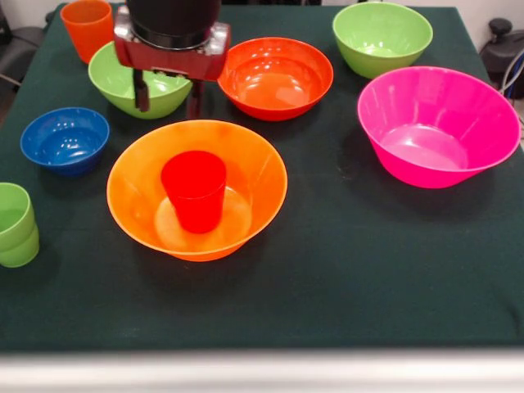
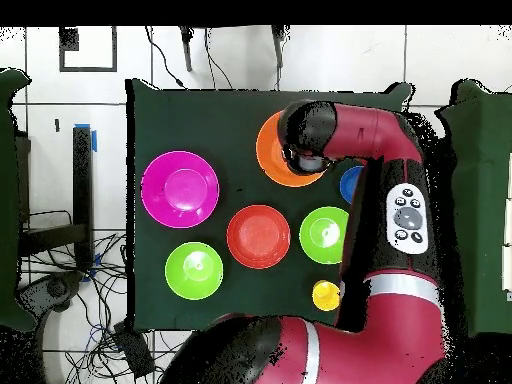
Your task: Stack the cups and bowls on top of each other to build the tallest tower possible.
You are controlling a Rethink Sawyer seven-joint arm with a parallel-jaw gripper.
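The gripper (image 1: pixel 169 96) hangs with its two dark fingers (image 1: pixel 142 90) parted and grasping nothing. Just below the fingertips, toward the camera, an upright red tapered plastic cup (image 1: pixel 195 190) stands inside the large glossy orange plastic bowl (image 1: pixel 258 168); behind them sits a light green plastic bowl (image 1: pixel 108 74).

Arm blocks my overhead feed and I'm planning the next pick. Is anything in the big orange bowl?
Observer: Yes. A red cup stands upright inside the large orange bowl.
Operator: Is the gripper holding anything?
Observer: No. The gripper is open and empty, hanging above that bowl.
Operator: Where are the green cups?
Observer: The light green cups sit nested on the table near the small blue bowl, at the front view's left edge.
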